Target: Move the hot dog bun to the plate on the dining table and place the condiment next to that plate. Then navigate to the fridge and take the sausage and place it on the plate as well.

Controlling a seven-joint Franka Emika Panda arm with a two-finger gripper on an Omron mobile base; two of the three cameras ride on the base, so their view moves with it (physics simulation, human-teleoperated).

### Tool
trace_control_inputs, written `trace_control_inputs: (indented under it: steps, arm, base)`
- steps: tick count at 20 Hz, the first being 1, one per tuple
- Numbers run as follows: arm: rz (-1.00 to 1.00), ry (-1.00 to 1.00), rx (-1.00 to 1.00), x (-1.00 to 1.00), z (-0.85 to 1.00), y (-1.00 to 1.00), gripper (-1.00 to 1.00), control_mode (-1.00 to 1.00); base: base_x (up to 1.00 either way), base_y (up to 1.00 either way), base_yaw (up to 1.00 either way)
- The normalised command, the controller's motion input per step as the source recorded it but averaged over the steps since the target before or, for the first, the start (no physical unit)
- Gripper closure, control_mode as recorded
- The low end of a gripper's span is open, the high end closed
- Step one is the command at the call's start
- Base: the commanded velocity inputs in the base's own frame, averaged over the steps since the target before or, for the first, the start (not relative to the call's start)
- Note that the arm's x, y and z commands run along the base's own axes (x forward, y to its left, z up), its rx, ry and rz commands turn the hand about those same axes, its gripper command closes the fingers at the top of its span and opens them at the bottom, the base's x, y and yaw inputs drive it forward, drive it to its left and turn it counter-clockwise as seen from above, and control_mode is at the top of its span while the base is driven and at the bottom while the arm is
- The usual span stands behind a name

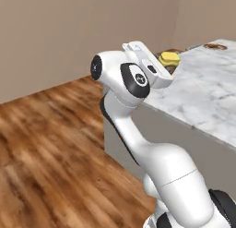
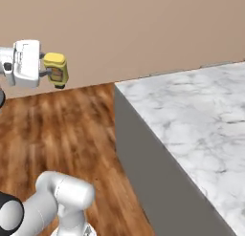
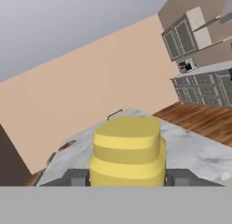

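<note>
— Yellow plastic right up close: what is that between the fingers?

— That's the condiment (image 3: 128,151), a squat yellow squeeze bottle. The hand (image 2: 47,70) is pinching it, one dark finger (image 3: 74,177) against each side of its body, seen from the hand camera.

— Is it resting on anything?

— No. From the right base camera the condiment (image 2: 56,69) hangs in the air, clear of the wooden floor (image 2: 72,134) below it, with a brown-orange label showing on its side. It sits off the near corner of the dining table (image 2: 191,125), not above the marble.

— And from the other side?

— The left base camera shows the white arm (image 1: 152,162) reaching up, the hand (image 1: 162,65) at about tabletop height, and the condiment (image 1: 169,58) poking out past it by the edge of the veined marble (image 1: 203,93).

— Anything farther back on the tabletop?

— A dark-rimmed round thing at the far end, likely the plate (image 1: 215,46), well apart from the bottle; too small to tell more. Beyond that, the beige wall (image 2: 134,29), and grey cabinets (image 3: 199,60) in the distance.
</note>
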Motion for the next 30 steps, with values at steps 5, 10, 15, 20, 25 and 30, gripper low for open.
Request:
trace_control_inputs:
  steps: [5,10,15,20,25,30]
  arm:
    - [0.0,0.0,0.0,0.0,0.0,0.0,1.0,1.0]
    - [0.0,0.0,0.0,0.0,0.0,0.0,1.0,1.0]
    - [0.0,0.0,0.0,0.0,0.0,0.0,1.0,1.0]
    - [0.0,0.0,0.0,0.0,0.0,0.0,1.0,1.0]
    - [0.0,0.0,0.0,0.0,0.0,0.0,1.0,1.0]
    - [0.0,0.0,0.0,0.0,0.0,0.0,1.0,1.0]
  base:
    - [0.91,0.85,-0.47]
    - [0.83,1.0,-0.45]
    - [0.77,1.0,-0.42]
    - [0.74,1.0,-0.39]
    - [0.72,1.0,-0.38]
    - [0.65,0.89,-0.34]
